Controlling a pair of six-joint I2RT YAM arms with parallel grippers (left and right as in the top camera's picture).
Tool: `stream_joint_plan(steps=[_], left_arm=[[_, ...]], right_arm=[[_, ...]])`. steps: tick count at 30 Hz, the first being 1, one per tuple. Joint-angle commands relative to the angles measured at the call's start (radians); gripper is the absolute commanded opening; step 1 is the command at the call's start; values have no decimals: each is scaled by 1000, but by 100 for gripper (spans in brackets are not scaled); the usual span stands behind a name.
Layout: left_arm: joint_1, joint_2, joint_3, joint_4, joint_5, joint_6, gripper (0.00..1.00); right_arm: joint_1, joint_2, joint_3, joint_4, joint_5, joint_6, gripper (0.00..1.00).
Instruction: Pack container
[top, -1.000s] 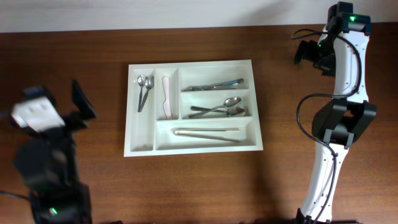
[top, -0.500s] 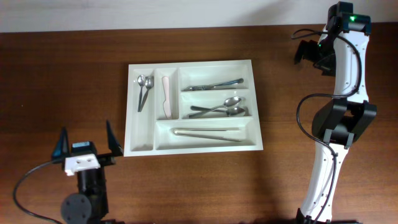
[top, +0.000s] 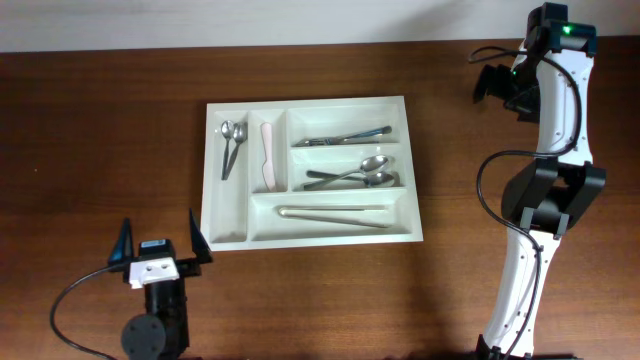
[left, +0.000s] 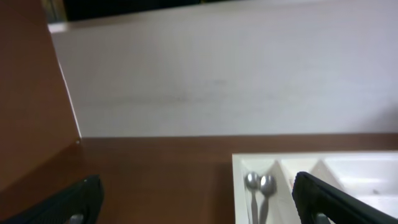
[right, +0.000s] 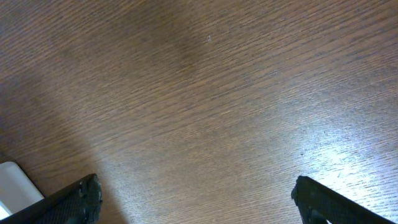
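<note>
**A:** Where's the container?

**B:** The container (top: 228, 212) sits mid-bench (top: 100, 130), long side running left to right. White, five compartments.

**A:** Contents?

**B:** Far-left upright slot: pair of small spoons (top: 232, 145). Next upright slot: one pale utensil (top: 268, 157), looks like a knife. Top horizontal slot: metal cutlery (top: 345, 136), forks or knives, can't tell which. Middle slot: larger spoons (top: 360, 172). Bottom long slot: a long metal piece (top: 332, 214), possibly tongs.

**A:** Left side?

**B:** The left fingers (top: 196, 238) are spread wide with nothing between them. From overhead they appear by the container's corner nearest the left arm's base. One finger looks just beside that corner, but is well above the bench. The left wrist camera looks across the bench toward the wall (left: 217, 74) and catches the small spoons in their slot.

**A:** Right side?

**B:** The right fingers (right: 68, 202) are spread wide too, empty, only bare wood between them. The right arm (top: 555, 120) stands at the far right of the bench, well apart from the container. A white patch (right: 15, 183) shows at the lower left of the right wrist view; can't tell what it is.
</note>
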Motion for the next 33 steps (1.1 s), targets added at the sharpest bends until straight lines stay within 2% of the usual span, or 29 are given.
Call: stream_joint_plan(steps=[1, 10, 33], left_arm=[[24, -29, -14, -29, 35, -3, 99], [57, -130, -14, -298, 61, -2, 99], [57, -130, -14, -301, 60, 10, 99]], right_arm=[[2, 3, 18, 0, 2, 12, 99], [2, 3, 18, 0, 2, 12, 99], [2, 3, 18, 0, 2, 12, 99]])
